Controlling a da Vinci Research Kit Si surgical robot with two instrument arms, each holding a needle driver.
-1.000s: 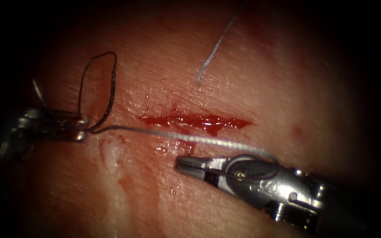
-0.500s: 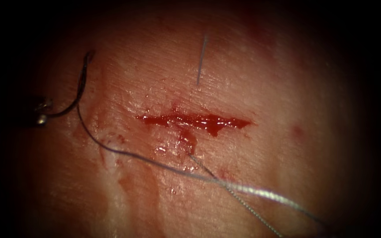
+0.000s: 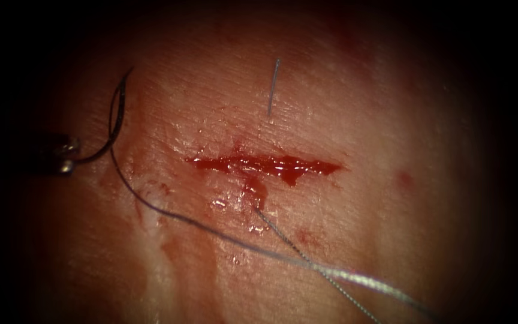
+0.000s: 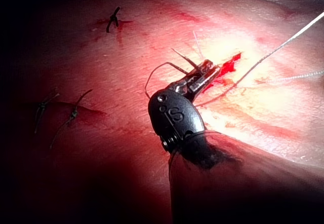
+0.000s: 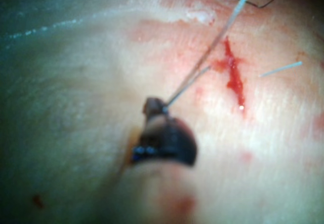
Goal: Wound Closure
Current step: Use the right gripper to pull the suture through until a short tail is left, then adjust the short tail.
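The cut (image 3: 265, 164) lies across the middle of the tissue (image 3: 391, 120), filled with red fluid. At the far left my left tool (image 3: 66, 157) is shut on the curved needle (image 3: 115, 114) near one end. The needle arcs upward, clear of the tissue, left of the cut. Thread (image 3: 211, 231) runs from the needle down to the lower right. A second strand (image 3: 295, 246) leaves the tissue just below the cut and crosses that thread. A short thread tail (image 3: 273, 84) stands above the cut. The left wrist view has the left tool (image 4: 205, 72) gripping the needle (image 4: 154, 72). In the right wrist view thread (image 5: 212, 46) leads from the right tool (image 5: 153, 106).
Several finished dark stitches (image 4: 114, 20) (image 4: 71, 115) sit on the tissue away from the cut (image 4: 230, 64). Red fluid stains the tissue (image 3: 253, 192) just below the cut. The cut (image 5: 234, 74) and the thread tail (image 5: 281, 69) lie beyond the right tool.
The right tool has left the endoscope view toward the lower right. The left tool drew back to the left with the needle. The thread, stretched across before, now hangs in a slack curve.
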